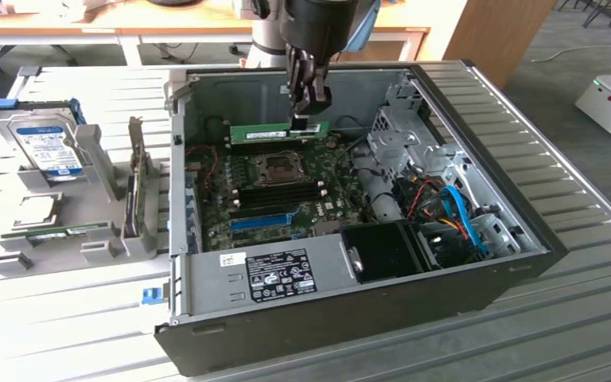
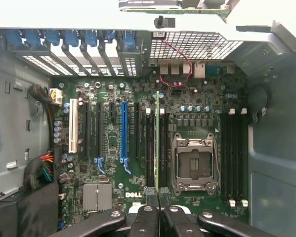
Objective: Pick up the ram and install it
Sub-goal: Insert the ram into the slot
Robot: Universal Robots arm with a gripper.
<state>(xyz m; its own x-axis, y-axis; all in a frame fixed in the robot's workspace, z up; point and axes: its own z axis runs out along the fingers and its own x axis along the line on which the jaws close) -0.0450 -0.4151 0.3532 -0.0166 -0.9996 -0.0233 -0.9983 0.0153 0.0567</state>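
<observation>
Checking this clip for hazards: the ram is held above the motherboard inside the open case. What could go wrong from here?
1. The fingers grip the ram toward one end, so it may tilt or slip if pressed down.
2. The black memory slots sit close together beside the open CPU socket; a small misalignment could land the ram on a slot wall.
</observation>
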